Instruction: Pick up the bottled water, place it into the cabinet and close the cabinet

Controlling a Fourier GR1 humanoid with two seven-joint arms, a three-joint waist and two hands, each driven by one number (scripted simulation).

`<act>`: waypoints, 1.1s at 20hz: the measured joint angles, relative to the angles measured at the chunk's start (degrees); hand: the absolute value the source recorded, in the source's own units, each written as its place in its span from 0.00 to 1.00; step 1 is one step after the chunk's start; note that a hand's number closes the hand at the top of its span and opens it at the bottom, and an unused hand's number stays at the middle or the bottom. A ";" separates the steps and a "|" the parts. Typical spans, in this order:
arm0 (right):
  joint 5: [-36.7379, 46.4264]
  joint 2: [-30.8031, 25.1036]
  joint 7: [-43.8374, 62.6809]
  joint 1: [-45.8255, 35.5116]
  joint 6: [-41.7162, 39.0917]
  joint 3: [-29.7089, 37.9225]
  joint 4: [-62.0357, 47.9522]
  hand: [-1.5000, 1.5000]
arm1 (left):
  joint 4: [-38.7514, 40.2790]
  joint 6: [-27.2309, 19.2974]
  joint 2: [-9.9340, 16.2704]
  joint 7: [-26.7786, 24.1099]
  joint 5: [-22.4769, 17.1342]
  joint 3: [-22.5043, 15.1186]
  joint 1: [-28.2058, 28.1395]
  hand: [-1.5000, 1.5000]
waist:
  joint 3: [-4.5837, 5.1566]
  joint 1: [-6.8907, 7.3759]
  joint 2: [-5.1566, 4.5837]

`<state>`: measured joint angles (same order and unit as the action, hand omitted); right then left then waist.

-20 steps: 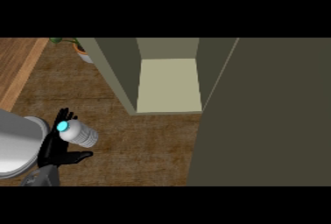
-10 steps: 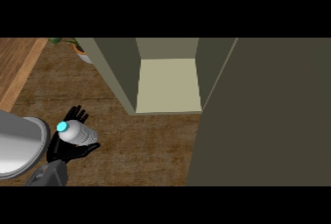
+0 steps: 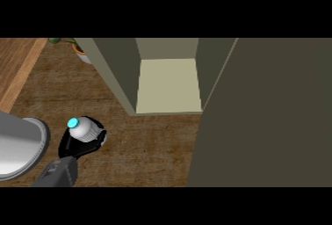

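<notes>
At the far left we see a large grey rounded body (image 3: 18,147) filling the lower corner, with a paler wooden strip (image 3: 23,66) running along the edge above it. The counter (image 3: 149,145) itself is a darker brown, grainy surface spreading across the middle of the view.

Just right of the grey body, one grey forearm (image 3: 57,175) comes in from the lower edge, ending in a black hand (image 3: 77,145); which of our two hands it is we cannot tell. Its fingers are curled around the bottled water (image 3: 84,129), which shows from above as a white body with a light blue cap, tipped a little toward the upper left. The bottle sits in the hand over the counter, well apart from the cabinet opening. We see no second hand.

Near the top left, beside the cabinet's outer wall, part of a small potted plant (image 3: 77,48) peeks out, with green leaves and an orange-and-white rim; the cabinet hides most of it.

Moving right, the cabinet (image 3: 120,79) stands open, its olive-grey side walls framing a pale inner shelf (image 3: 168,85). The open stretch of counter between the hand and that shelf carries nothing.

Further right, the cabinet door (image 3: 266,114) takes up the whole right side as a broad, dark olive panel, its edge meeting the cabinet's right wall.
</notes>
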<state>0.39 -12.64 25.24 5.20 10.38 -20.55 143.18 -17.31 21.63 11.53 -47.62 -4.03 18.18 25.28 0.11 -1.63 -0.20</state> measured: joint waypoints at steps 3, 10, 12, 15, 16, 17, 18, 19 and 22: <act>-0.18 -0.11 -0.62 0.57 -0.40 0.76 -0.08 0.00 | -1.37 -3.37 -1.43 -2.35 1.60 -1.44 0.67 1.00 | -0.02 0.22 0.07; -1.12 -1.92 -2.03 2.49 -3.01 8.27 0.11 0.00 | -1.43 -8.83 -6.96 -5.27 3.63 -3.58 2.80 1.00 | -0.06 0.28 0.10; -1.58 -2.07 -2.71 3.34 -3.96 10.25 0.06 0.00 | -2.13 -9.31 -8.49 -5.16 3.51 -3.90 3.57 1.00 | -0.09 0.40 0.17; -2.46 -2.04 -3.97 4.41 -5.45 12.98 -0.13 0.00 | -2.63 -8.50 -10.06 -4.65 2.10 -4.41 4.87 1.00 | -0.12 0.39 0.25; -2.65 -1.94 -4.44 5.05 -5.98 13.43 -0.13 0.00 | -2.46 -8.20 -10.20 -4.40 1.20 -4.50 5.27 1.00 | -0.14 0.33 0.27; -3.24 -1.92 -4.57 4.78 -6.34 14.75 -0.52 0.00 | -2.48 -8.08 -10.23 -4.40 0.13 -5.38 5.17 1.00 | -0.16 0.48 0.30; -3.52 -1.76 -5.10 5.48 -6.87 15.45 -0.53 0.00 | -2.37 -7.91 -10.12 -4.10 -0.71 -5.91 5.23 1.00 | -0.18 0.45 0.32; -4.01 -1.77 -5.51 5.85 -7.51 16.53 -0.64 0.00 | -2.15 -8.00 -9.96 -3.44 -1.77 -6.34 5.48 1.00 | -0.21 0.47 0.32; -4.87 -1.38 -6.21 6.29 -8.68 18.57 -0.95 0.00 | -1.32 -8.06 -9.20 -2.16 -4.62 -8.28 6.14 1.00 | -0.30 0.34 0.34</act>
<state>-4.48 -14.02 19.02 11.49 1.70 -1.97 142.23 -18.62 13.57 2.33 -49.78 -8.65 9.90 31.42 -0.20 -1.28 0.15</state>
